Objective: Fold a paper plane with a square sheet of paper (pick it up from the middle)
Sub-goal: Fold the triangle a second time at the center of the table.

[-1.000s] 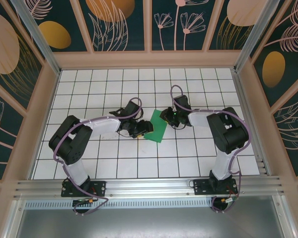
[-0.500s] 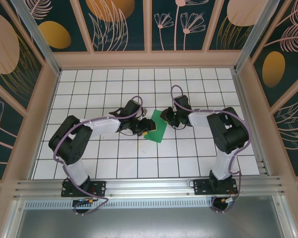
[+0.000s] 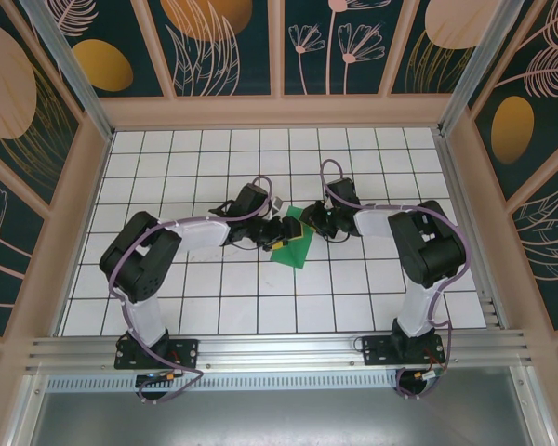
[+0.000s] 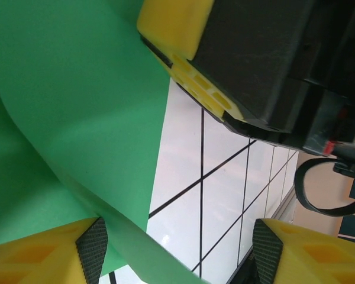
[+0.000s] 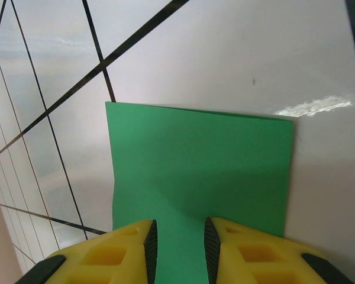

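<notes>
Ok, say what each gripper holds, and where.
Left gripper: open, holding nothing. Right gripper: narrow jaws at an edge of the square sheet of paper; pinch or press cannot be told.

Left pincer and right pincer crowd the green sheet (almost touching each other), with far tiles open.

So the right gripper has its yellow fingers only a narrow gap apart, black pads facing each other. The square sheet of paper runs right into that gap, partly curled up off the white gridded table. Its far edge is straight, with both corners clean. Can't tell if it's actually pinched, tbh.
</notes>
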Robot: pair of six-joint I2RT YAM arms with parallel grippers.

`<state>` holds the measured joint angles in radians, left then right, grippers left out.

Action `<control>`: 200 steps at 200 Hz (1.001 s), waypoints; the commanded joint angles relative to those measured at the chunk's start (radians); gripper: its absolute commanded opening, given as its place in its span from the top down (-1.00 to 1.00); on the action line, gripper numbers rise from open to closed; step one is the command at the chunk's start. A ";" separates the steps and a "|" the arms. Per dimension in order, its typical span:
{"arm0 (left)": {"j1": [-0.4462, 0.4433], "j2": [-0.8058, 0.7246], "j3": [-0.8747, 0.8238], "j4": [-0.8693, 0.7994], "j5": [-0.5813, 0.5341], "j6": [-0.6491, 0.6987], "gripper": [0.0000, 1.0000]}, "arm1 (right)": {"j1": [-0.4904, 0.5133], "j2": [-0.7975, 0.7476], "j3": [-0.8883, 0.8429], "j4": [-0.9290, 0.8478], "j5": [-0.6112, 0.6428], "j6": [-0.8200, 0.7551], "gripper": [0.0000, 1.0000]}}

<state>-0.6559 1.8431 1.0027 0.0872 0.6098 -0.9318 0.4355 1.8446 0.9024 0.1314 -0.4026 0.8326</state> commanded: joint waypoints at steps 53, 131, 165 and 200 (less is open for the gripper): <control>-0.004 0.039 0.027 0.041 -0.040 0.025 -0.36 | -0.016 -0.029 0.011 -0.133 -0.062 -0.084 0.36; -0.003 0.035 0.006 0.109 0.000 -0.009 -0.22 | -0.016 -0.024 -0.013 -0.125 -0.070 -0.071 0.36; -0.002 0.014 -0.024 0.194 0.039 -0.052 -0.20 | -0.016 -0.007 -0.013 -0.124 -0.061 -0.060 0.36; -0.004 0.037 -0.025 0.206 0.027 -0.068 -0.14 | -0.018 -0.010 -0.015 -0.120 -0.067 -0.059 0.40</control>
<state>-0.6559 1.8786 0.9890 0.2401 0.6224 -0.9741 0.4240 1.8332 0.9077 0.0631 -0.4656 0.7650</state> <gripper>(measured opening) 0.579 0.306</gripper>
